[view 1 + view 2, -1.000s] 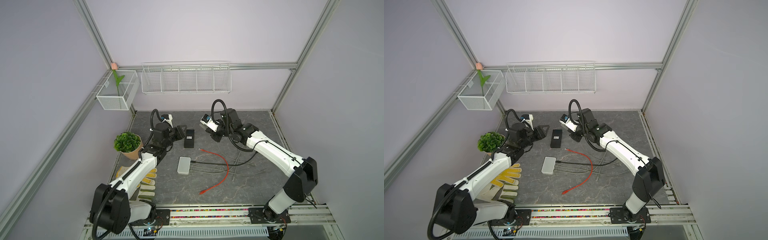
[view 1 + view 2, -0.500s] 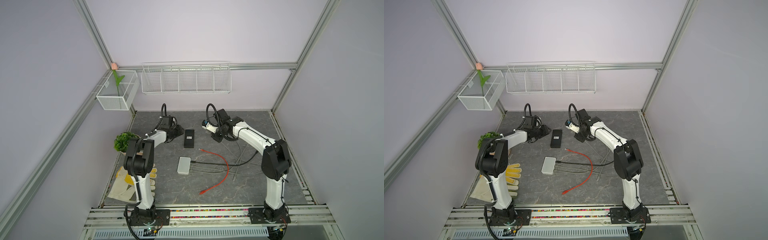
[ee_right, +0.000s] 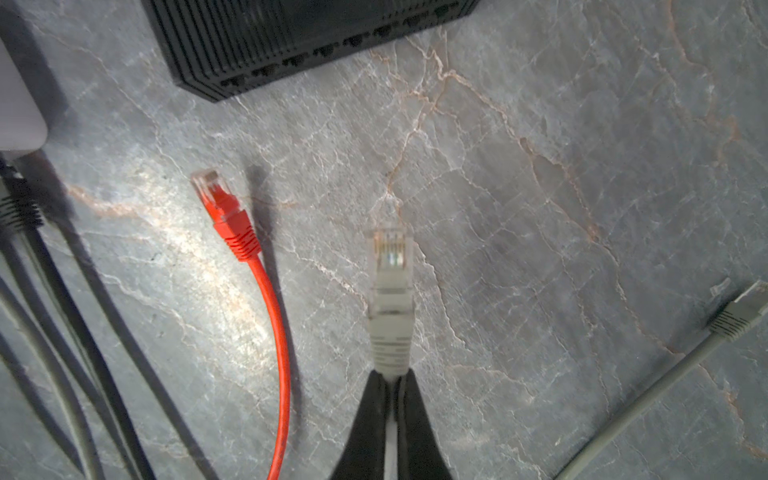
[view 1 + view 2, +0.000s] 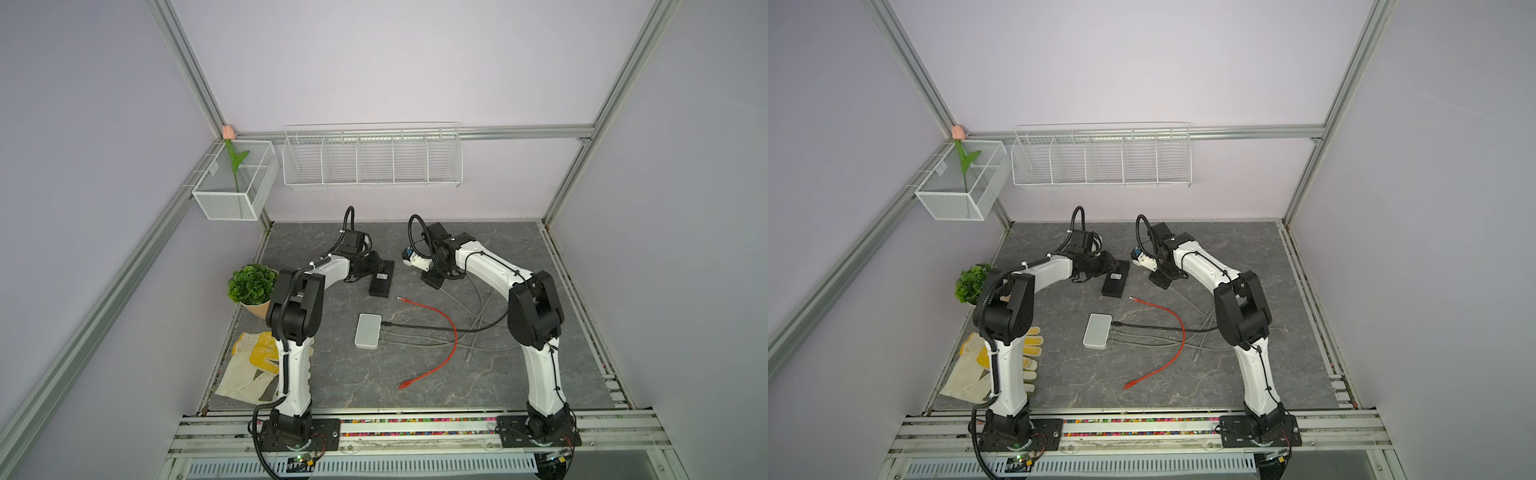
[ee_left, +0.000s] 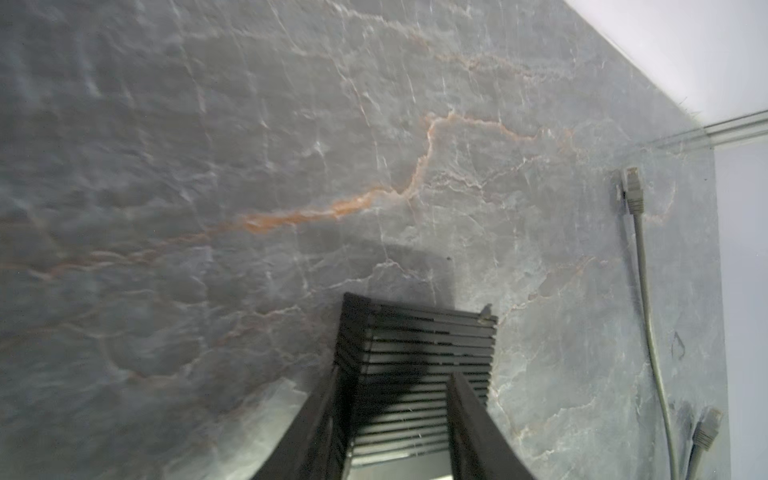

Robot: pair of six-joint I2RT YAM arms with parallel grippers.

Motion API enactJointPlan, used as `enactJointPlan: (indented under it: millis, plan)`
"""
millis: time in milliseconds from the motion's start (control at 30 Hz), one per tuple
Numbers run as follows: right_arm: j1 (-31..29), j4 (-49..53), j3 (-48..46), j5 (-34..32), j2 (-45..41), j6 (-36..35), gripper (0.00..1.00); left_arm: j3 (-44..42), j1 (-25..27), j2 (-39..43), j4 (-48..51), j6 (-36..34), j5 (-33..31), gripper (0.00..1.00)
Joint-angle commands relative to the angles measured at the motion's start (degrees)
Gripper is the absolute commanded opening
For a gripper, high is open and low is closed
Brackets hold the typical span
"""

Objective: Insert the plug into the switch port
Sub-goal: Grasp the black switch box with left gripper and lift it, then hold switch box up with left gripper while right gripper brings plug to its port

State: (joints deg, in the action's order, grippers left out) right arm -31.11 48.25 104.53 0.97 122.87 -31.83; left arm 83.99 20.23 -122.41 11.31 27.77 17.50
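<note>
The black ribbed switch (image 4: 380, 283) (image 4: 1115, 282) lies flat at the back of the table. My left gripper (image 4: 369, 266) (image 5: 399, 382) is at its far end. One finger runs along the switch's (image 5: 415, 349) side and the other lies over its ribbed top. Whether they press it does not show. My right gripper (image 4: 432, 281) (image 3: 390, 376) is shut on the boot of a grey plug (image 3: 390, 266). It holds the plug above the table, pointing toward the row of ports on the switch (image 3: 291, 29), a short way off.
A white hub (image 4: 368, 330) with dark and grey cables lies mid-table. A red cable (image 4: 440, 332) curves beside it, its plug (image 3: 224, 208) near the held one. Loose grey plugs (image 5: 633, 191) (image 3: 739, 316) lie around. A potted plant (image 4: 252, 286) and gloves (image 4: 253, 353) sit at the left.
My left gripper's jaws have narrowed around the switch's far end. The right gripper has stayed shut on the grey plug and shifted slightly toward the switch.
</note>
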Motion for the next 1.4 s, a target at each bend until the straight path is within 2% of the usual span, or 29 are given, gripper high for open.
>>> enactJointPlan:
  millis: [0, 133, 400, 600, 833, 1367]
  plan:
    - [0.52, 1.66, 0.89, 1.43, 1.34, -1.04, 0.07, -0.98, 1.59, 0.30, -0.75, -0.35, 1.44, 0.41]
    - [0.50, 2.31, 1.14, 2.23, 2.36, -1.04, 0.07, -2.85, 1.45, 1.60, -3.74, 0.77, 3.40, 0.41]
    - [-0.39, 8.29, 5.09, 4.04, 7.14, -0.99, 0.07, -3.14, -0.05, 1.72, -3.46, 0.64, 4.10, 0.39]
    - [-1.03, 12.95, 11.70, 4.99, 11.75, -0.25, 0.07, -5.06, -0.14, 2.29, -6.20, 0.51, 5.75, 0.39]
    - [-1.60, 23.12, 24.81, 6.35, 19.64, -0.49, 0.07, -5.04, -0.02, 2.19, -6.50, 0.59, 6.08, 0.39]
    - [-0.18, 29.79, 37.91, 8.08, 26.39, 0.91, 0.07, -6.25, 0.18, 1.64, -9.26, 1.40, 7.00, 0.38]
